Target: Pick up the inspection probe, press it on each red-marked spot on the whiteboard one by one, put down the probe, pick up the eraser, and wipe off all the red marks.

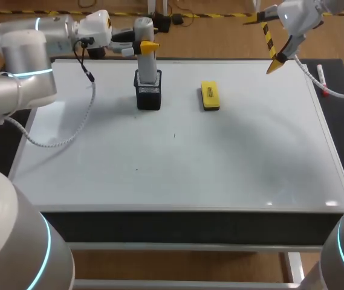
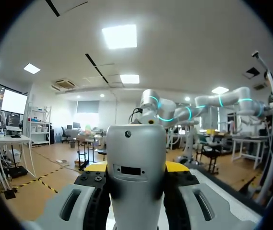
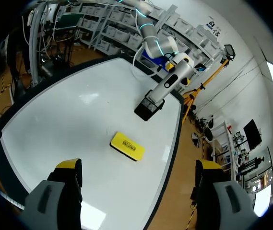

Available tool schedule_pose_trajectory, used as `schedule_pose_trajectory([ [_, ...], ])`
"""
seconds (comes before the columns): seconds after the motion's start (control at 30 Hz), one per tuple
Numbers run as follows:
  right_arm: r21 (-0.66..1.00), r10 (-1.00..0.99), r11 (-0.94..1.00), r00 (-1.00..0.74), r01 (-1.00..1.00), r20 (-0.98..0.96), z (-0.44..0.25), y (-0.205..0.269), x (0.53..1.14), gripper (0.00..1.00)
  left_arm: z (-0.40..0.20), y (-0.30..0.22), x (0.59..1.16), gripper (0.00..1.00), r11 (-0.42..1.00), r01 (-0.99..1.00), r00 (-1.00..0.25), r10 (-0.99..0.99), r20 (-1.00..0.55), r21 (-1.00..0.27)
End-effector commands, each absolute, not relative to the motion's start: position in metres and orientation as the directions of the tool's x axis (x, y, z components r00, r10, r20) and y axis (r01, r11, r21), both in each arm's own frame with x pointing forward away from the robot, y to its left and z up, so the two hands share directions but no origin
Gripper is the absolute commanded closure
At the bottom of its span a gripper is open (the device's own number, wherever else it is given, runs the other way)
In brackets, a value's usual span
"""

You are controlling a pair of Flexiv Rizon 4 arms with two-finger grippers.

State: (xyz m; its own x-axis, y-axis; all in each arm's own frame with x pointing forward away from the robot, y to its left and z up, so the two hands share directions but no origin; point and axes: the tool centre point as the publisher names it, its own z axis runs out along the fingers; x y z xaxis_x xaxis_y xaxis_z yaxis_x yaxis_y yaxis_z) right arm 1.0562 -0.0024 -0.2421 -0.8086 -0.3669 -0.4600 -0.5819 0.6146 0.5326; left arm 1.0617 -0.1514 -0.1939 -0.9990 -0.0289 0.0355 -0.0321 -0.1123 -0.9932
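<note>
The grey inspection probe [image 1: 148, 63] stands upright with its lower end in a black mesh holder [image 1: 149, 92] at the back of the whiteboard [image 1: 178, 157]. My left gripper [image 1: 146, 46] is shut on the probe's upper part; in the left wrist view the probe [image 2: 136, 148] fills the space between the fingers of that gripper [image 2: 136, 166]. The yellow eraser [image 1: 210, 95] lies flat to the right of the holder. My right gripper [image 1: 274, 60] hangs open and empty over the board's far right. From it I see the eraser [image 3: 127, 146], the holder [image 3: 148, 109] and the probe [image 3: 166, 85] beyond my right gripper [image 3: 138, 165]. No red marks show on the board.
A white pen with a red end [image 1: 321, 79] lies on the dark mat past the board's right edge. Two tiny dark specks [image 1: 174, 135] sit near the board's middle. The left arm's cable [image 1: 84, 115] droops over the board's left part.
</note>
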Motion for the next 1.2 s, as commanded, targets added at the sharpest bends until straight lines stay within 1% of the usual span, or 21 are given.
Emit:
schedule_pose_trajectory([
  [0.03,0.531,-0.371,0.615,-0.808,-0.583,-0.458,-0.242,-0.003,1.057,0.00,-0.197,-0.151,1.065,1.00,-0.124,-0.029,-0.999,-0.025,0.033,-0.992],
  [0.9,0.531,-0.371,0.615,-0.808,-0.583,-0.458,-0.242,-0.003,1.057,0.00,-0.234,-0.159,1.071,1.00,-0.103,-0.031,-0.998,-0.059,0.037,-0.994],
  [1.2,0.531,-0.371,0.615,-0.808,-0.583,-0.458,-0.242,-0.003,1.057,0.00,-0.247,-0.161,1.071,1.00,-0.095,-0.004,-0.999,-0.040,0.008,-0.995],
])
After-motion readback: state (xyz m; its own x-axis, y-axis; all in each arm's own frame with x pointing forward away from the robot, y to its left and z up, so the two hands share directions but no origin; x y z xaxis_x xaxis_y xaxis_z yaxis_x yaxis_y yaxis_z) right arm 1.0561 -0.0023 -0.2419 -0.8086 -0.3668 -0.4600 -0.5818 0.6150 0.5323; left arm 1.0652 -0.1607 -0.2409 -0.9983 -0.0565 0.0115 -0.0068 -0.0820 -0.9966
